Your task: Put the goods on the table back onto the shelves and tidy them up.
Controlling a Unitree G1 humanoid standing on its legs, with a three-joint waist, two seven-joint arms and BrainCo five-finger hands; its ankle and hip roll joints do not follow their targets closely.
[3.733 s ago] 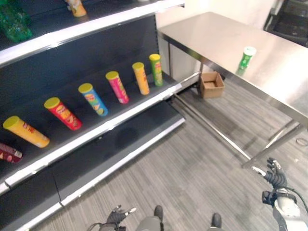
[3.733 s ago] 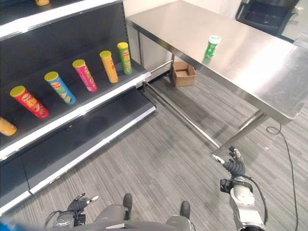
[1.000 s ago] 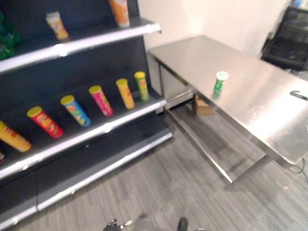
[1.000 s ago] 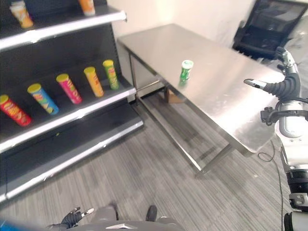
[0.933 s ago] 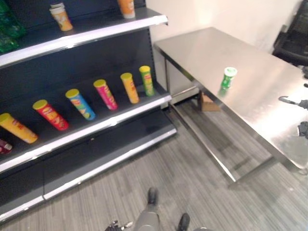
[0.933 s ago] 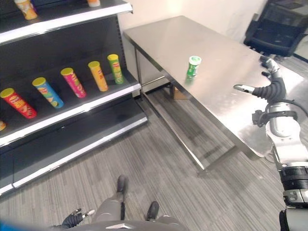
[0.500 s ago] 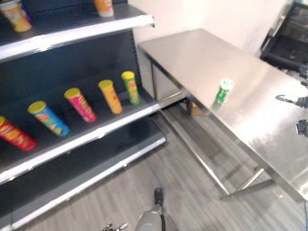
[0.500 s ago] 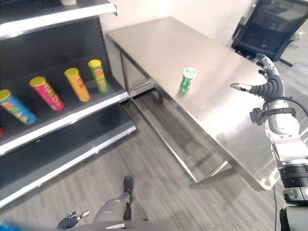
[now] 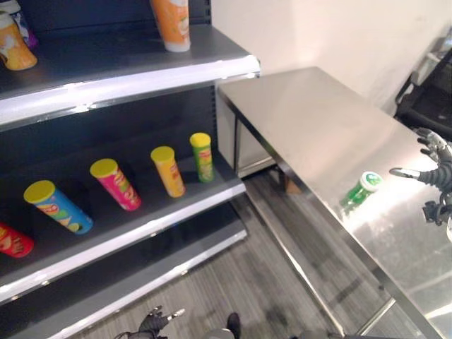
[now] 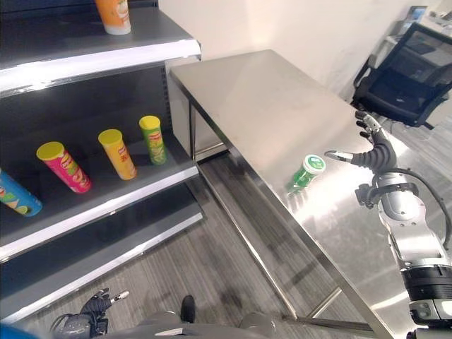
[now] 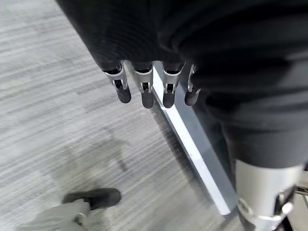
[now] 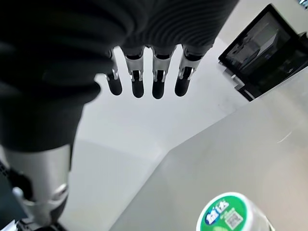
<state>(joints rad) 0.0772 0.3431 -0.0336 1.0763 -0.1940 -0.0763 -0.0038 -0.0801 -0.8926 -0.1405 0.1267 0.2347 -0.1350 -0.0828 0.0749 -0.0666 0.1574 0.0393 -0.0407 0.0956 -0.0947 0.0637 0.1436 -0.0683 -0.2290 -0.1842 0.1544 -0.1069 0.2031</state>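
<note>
Right robot hand (image 10: 372, 152) hangs spread and empty just beside the green can (image 10: 305, 173), which stands on the steel bench (image 10: 268, 106) near its front edge, apart from the shelf (image 10: 106, 201) where similar tubes (image 10: 114, 154) sit lined up. Left robot hand (image 10: 90, 307) idles low, fingers relaxed, holding nothing

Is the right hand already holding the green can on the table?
No, the right hand is open beside the green can, which stands on the table.
</note>
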